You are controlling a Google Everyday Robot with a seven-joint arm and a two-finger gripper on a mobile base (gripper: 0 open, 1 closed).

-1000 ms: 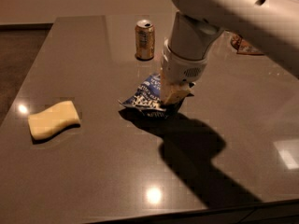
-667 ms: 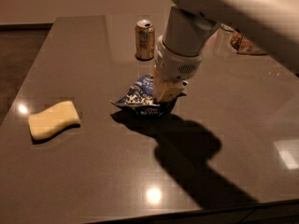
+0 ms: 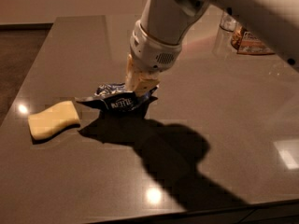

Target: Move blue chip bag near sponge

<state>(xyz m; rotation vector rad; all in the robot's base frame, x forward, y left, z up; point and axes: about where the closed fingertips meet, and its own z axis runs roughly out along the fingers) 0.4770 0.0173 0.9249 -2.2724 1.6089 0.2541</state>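
The blue chip bag (image 3: 117,98), crinkled dark blue foil with white lettering, is just right of the sponge (image 3: 52,120), a pale yellow wavy-edged block at the left of the table. A small gap separates the bag's left tip from the sponge. My gripper (image 3: 140,84) comes down from the white arm at the top and is shut on the bag's right end, holding it above the table surface.
The dark table (image 3: 243,125) stretches to the right and front, with its front edge at the bottom. A brown snack packet (image 3: 250,41) and a clear glass (image 3: 228,20) stand at the far right. The arm casts a wide shadow (image 3: 173,157) in front of the bag.
My gripper has carried the blue chip bag leftward across the table to beside the sponge. The gold can behind it is hidden now.
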